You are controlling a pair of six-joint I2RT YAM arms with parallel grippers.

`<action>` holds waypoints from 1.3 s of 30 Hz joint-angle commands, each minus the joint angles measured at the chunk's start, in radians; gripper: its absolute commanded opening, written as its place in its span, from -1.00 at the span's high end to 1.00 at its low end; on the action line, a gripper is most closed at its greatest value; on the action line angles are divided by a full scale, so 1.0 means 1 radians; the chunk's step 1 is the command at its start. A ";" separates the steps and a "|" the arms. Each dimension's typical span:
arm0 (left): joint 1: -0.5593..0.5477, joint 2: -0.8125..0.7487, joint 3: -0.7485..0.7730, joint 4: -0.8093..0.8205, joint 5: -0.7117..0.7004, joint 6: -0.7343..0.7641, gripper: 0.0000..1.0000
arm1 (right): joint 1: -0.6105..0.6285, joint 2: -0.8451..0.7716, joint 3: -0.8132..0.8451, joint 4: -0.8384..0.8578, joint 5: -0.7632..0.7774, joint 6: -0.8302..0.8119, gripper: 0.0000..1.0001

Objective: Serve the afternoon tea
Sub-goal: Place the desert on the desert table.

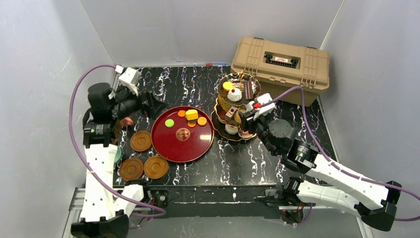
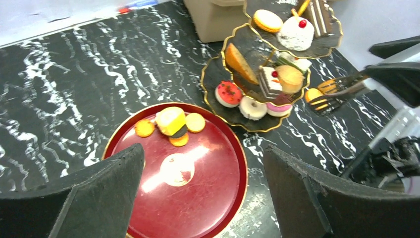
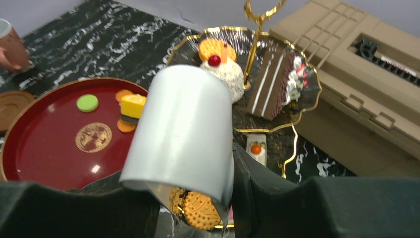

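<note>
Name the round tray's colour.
The tray is deep red with a gold rim; best in the left wrist view.

1. Left arm (image 1: 97,171): white lower links, black joint housings higher up.
2. Right arm (image 1: 341,181): same build, with white links, black joints and a black elbow end.
3. Purple cable (image 1: 73,124) looped along each arm.
4. White camera block (image 1: 129,78) mounted at each wrist.
5. Jaws: matte black, broad, dull-textured faces.
</note>
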State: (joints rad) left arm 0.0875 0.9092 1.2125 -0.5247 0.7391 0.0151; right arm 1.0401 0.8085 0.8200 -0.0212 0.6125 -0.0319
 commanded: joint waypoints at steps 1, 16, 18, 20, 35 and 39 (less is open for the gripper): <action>-0.121 0.042 0.070 0.017 -0.019 -0.020 -0.76 | -0.005 -0.039 -0.048 0.023 0.083 0.024 0.76; -0.134 0.019 0.035 0.028 -0.053 0.005 -0.78 | -0.041 -0.095 -0.211 0.215 0.242 -0.027 0.72; -0.134 0.017 0.037 0.028 -0.058 0.005 -0.78 | -0.076 -0.067 -0.242 0.309 0.236 -0.053 0.71; -0.134 0.015 0.041 0.022 -0.063 0.010 -0.78 | -0.125 -0.033 -0.250 0.360 0.206 -0.058 0.71; -0.134 -0.011 0.036 0.000 -0.094 0.052 -0.84 | -0.342 0.073 -0.364 0.638 0.074 0.016 0.44; -0.134 -0.011 0.040 -0.007 -0.095 0.061 -0.84 | -0.351 0.062 -0.402 0.668 0.058 0.054 0.41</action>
State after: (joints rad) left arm -0.0433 0.9115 1.2499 -0.5117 0.6456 0.0563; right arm 0.6983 0.8917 0.4358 0.4950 0.6910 -0.0299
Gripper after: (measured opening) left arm 0.916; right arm 0.516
